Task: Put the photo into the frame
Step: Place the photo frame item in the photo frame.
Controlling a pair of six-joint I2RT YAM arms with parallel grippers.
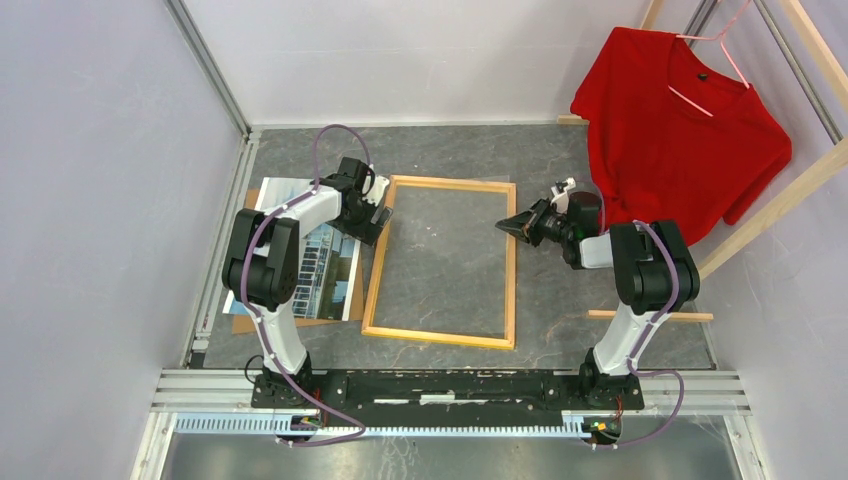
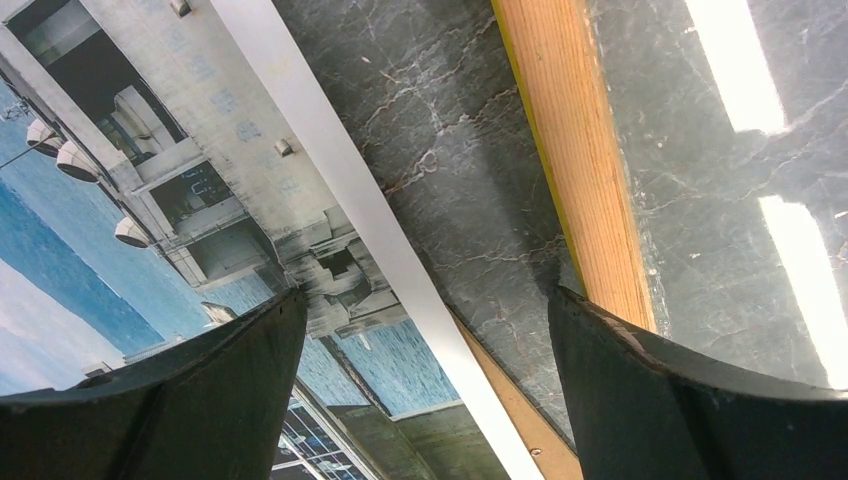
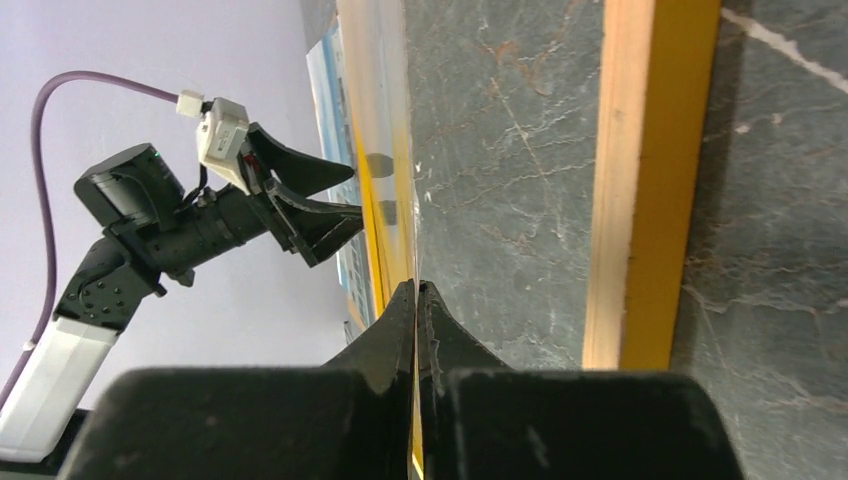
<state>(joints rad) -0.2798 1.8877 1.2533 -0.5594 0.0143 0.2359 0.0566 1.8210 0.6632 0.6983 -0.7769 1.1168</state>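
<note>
Yellow-fronted rectangular wooden picture frame (image 1: 440, 337): lies flat mid-table, pale wood back up, yellow showing only at the rail edges. You can see the tabletop through the opening. Bright glints in the left wrist view hint at glazing, but I can't confirm it.
Large paper print of white buildings under blue sky (image 1: 328, 268): picture side up, left of the frame, just beside its left rail and not touching. It rests on a brown fibreboard backing panel (image 1: 280, 323).
Left gripper (image 1: 378, 222): fingers spread wide, holding nothing. It straddles the strip of table between the print's white border and the frame rail, near the frame's far-left corner.
Right gripper (image 1: 505, 226): fingers pressed together, a thin clear sheet pinched between them, tip low by the frame's right rail.
Progress: early, I'd say. The frame is back-up and ready to load, and the print is not in it. You have yet to lift the print and lay it in the opening.
Surface: dark grey marbled tabletop (image 1: 440, 150), flat. You'll likely find thin paper hard to get under.
Room: white-walled enclosure. A red T-shirt (image 1: 680, 130) hangs on a wooden rack (image 1: 770, 208) far right, well apart from the work.
</note>
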